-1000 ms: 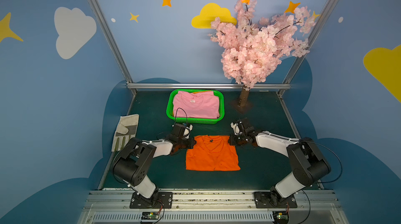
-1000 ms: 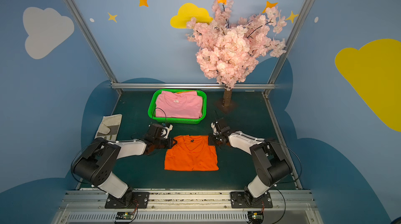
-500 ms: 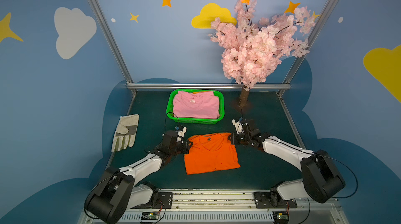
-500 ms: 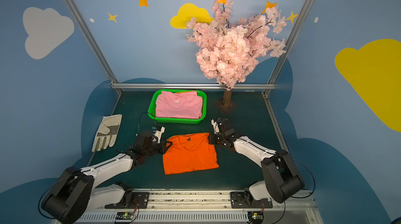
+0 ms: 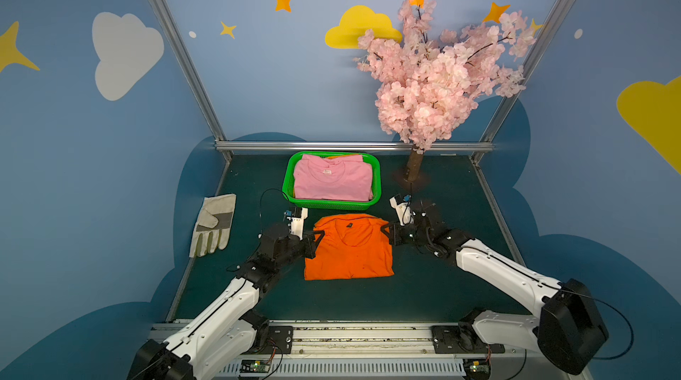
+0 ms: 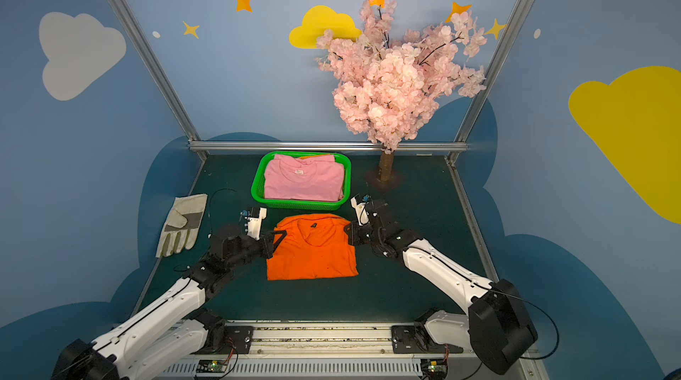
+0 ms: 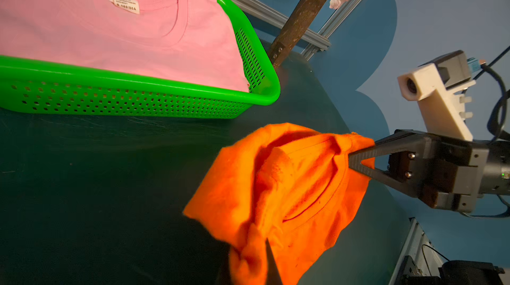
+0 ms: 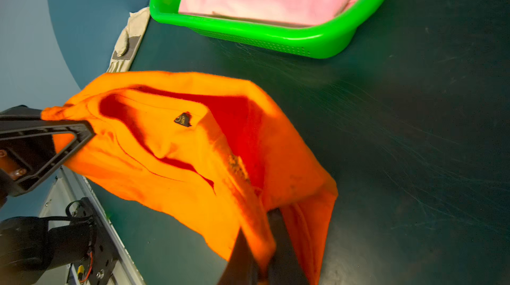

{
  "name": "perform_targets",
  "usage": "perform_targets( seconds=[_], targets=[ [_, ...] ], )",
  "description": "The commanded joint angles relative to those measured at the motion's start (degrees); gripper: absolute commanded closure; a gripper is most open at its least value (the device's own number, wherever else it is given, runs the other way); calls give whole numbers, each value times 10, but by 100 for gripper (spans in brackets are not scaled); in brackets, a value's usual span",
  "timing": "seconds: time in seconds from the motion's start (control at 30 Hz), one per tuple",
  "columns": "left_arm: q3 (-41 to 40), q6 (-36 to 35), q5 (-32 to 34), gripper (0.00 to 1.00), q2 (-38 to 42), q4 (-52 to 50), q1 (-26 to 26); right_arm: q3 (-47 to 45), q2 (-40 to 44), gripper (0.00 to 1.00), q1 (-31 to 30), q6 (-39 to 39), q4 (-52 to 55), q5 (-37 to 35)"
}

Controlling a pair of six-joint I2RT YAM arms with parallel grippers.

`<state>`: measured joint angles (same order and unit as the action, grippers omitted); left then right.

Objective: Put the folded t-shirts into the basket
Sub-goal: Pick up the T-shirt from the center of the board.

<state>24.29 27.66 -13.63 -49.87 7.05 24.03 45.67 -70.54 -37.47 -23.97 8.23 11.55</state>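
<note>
Bright orange folded cloth t-shirt [image 5: 348,249] at frame centre in both top views, held above dark green worktop [image 5: 423,293], just below bright green perforated plastic basket [image 5: 331,205]. Light pink folded t-shirt [image 5: 331,183] lies on top inside basket. Left jaws and right jaws each clamped on one collar-end corner; cloth sags between. Step: lift and carry. Advice: raise corners level, keep span taut, clear near rim, lower onto pink, release together.

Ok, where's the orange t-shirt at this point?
In both top views the orange t-shirt is mid-table, just robot-side of the green basket, with the left gripper and right gripper shut on its far corners.
</note>
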Motion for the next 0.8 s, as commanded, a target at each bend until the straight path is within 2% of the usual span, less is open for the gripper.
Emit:
perform_targets(
  seconds=[0.0,0.23,0.43,0.5,0.77],
  targets=[
    [45,-5,8,98,24,-33,1,52,32,100,-14,2,29,-26],
    [132,-20,24,97,-3,-68,-12,111,37,100,-29,-2,37,-65],
    [230,-35,15,97,-69,-70,-63,161,12,100,-30,33,-11,-123],
    [267,-42,11,98,-100,-70,-81,182,-6,100,-29,44,-41,-142],
    [414,-67,-3,98,-240,-84,-156,350,-139,100,-10,91,-37,-175]
  ],
)
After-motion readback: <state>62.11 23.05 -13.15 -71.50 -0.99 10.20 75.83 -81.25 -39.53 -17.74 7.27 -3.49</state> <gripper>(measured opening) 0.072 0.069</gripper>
